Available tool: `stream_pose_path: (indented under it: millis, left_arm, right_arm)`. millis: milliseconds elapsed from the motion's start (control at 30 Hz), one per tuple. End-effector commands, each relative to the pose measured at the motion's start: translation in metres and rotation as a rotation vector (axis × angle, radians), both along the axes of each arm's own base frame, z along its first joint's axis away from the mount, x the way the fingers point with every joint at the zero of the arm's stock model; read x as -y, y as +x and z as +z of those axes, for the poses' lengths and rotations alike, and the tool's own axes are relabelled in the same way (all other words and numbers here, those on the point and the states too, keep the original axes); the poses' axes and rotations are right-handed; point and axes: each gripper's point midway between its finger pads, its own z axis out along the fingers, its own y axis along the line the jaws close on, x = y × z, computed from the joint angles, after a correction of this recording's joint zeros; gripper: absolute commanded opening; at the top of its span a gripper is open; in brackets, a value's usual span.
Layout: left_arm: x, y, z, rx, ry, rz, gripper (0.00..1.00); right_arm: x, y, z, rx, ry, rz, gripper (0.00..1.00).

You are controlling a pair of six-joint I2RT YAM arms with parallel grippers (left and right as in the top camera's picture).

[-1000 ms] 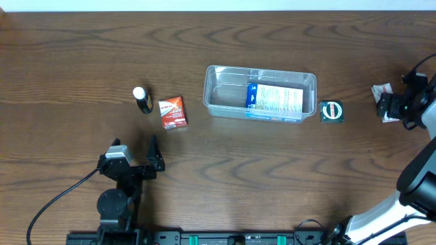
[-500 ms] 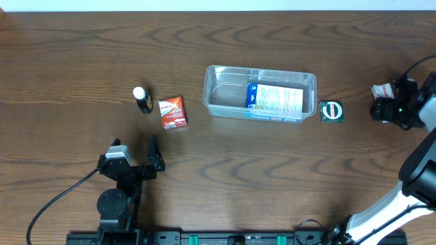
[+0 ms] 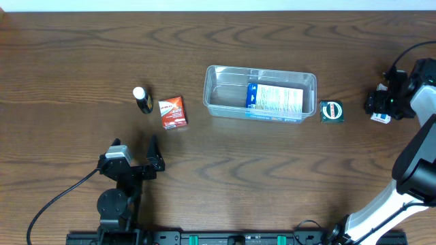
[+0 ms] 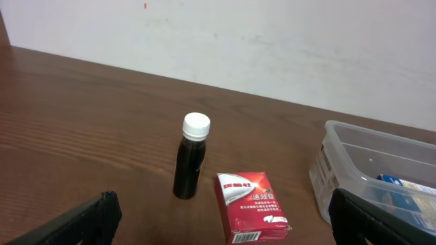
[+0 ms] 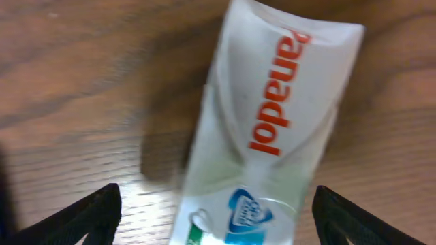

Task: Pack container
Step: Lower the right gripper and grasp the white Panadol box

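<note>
The container (image 3: 225,95), a clear plastic tub, stands at the table's centre with a blue and white box (image 3: 274,100) lying in its right half. Its left end shows in the left wrist view as well, container (image 4: 354,156). At the far right my right gripper (image 3: 381,105) hangs over a white Panadol packet (image 3: 380,118). The right wrist view has the packet (image 5: 272,122) lying between the widely spread fingers of the right gripper (image 5: 216,218), with a gap on both sides. My left gripper (image 3: 134,146) is open near the front left, empty, pointing at the bottle and red carton.
A dark bottle with a white cap (image 3: 141,99) stands upright left of a small red carton (image 3: 172,112), seen again as bottle (image 4: 191,160) and carton (image 4: 251,206). A small green square box (image 3: 332,111) lies just right of the tub.
My right gripper has moved slightly left over the packet, and now covers most of it. The left arm has stayed still.
</note>
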Motion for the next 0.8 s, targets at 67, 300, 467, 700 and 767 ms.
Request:
stream_pose_path:
  millis: [67,300,467,700,767]
  left_arm:
    - [0.0,-0.001,-0.017,-0.049,0.012,0.001,0.98]
    - [0.0,-0.001,-0.017,-0.049,0.011,0.001,0.98]
    - [0.0,-0.001,-0.017,-0.049,0.012,0.001,0.98]
    - [0.0,-0.001,-0.017,-0.049,0.011,0.001,0.98]
    - [0.0,-0.001,-0.017,-0.049,0.011,0.001,0.98]
  right_arm:
    - [0.026,-0.004,0.013,-0.01,-0.099,-0.164,0.87]
    - [0.013,0.011,0.015,0.052,-0.032,-0.145,0.82]
    - [0.017,0.012,0.01,0.042,-0.061,-0.154,0.81]
    - [0.019,0.014,-0.002,0.044,-0.039,-0.203,0.99]
    - [0.012,0.022,-0.001,0.081,0.004,-0.184,0.99]
